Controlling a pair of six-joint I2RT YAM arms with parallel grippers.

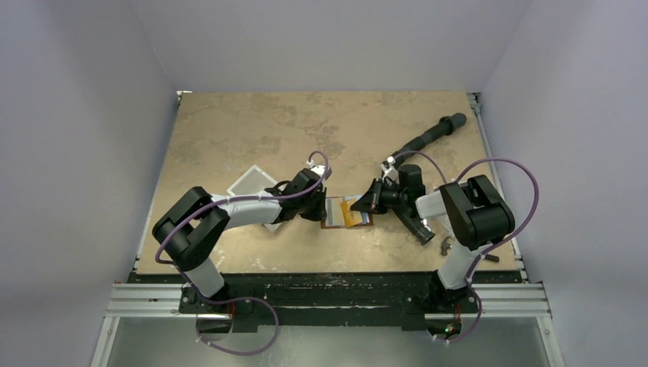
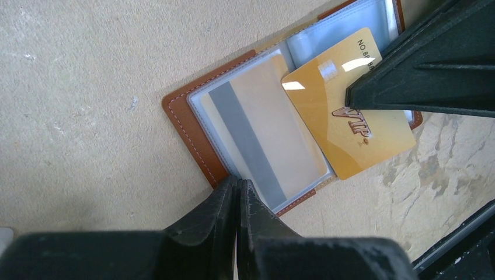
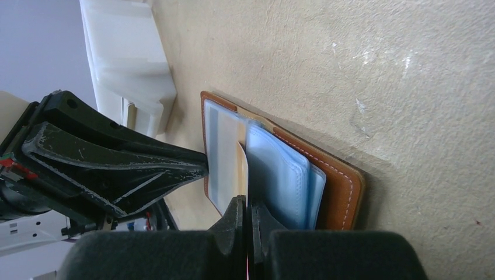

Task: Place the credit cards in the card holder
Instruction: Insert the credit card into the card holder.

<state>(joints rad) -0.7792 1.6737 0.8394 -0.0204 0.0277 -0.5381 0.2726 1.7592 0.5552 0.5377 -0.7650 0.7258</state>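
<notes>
Right gripper (image 3: 246, 217) pinches credit card (image 2: 344, 125) atop card holder (image 3: 341, 186) on beige table (image 3: 385, 64).

Left wrist view, gold card (image 2: 344, 128): "VIP" in dark slanted script near the middle. "NO 86" in small dark print along one edge at a corner, remaining digits covered, not readable. No other legible marks on that card. Card holder (image 2: 185, 134) and its clear sleeves: no legible print. Top external and right wrist views: nothing sharp enough to read.
</notes>
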